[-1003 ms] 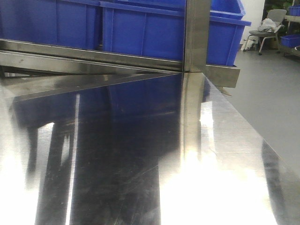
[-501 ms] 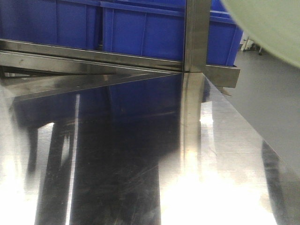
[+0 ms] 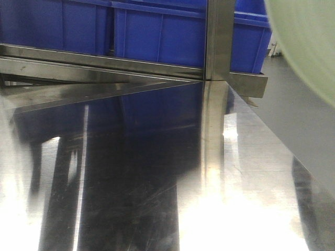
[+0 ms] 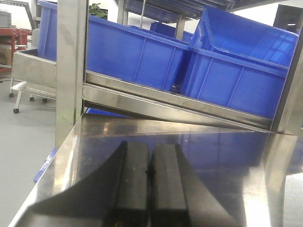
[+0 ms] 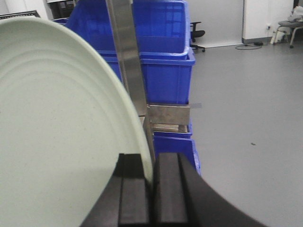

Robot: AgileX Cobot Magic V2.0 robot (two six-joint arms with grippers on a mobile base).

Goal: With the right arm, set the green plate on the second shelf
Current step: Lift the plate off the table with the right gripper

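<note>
The green plate (image 5: 57,118), pale mint with a low rim, fills the left of the right wrist view and stands on edge. My right gripper (image 5: 150,156) is shut on its rim, one dark finger on each face. In the front view the plate (image 3: 309,42) shows only as a blurred curve at the top right, beside the shelf's steel upright post (image 3: 219,36). A shiny steel shelf surface (image 3: 131,172) lies below; I cannot tell which level it is. My left gripper (image 4: 150,147) is shut on nothing, low over that steel surface.
Blue plastic bins (image 3: 157,31) stand on the sloped steel rack behind the shelf surface. More blue bins (image 5: 161,71) sit beside the upright post in the right wrist view. Grey floor (image 5: 246,118) lies to the right of the rack, with chairs far back.
The plate was absent from the front view at first. It came in at the top right and has since shifted further right and turned more upright. The left gripper's surroundings look unchanged.
</note>
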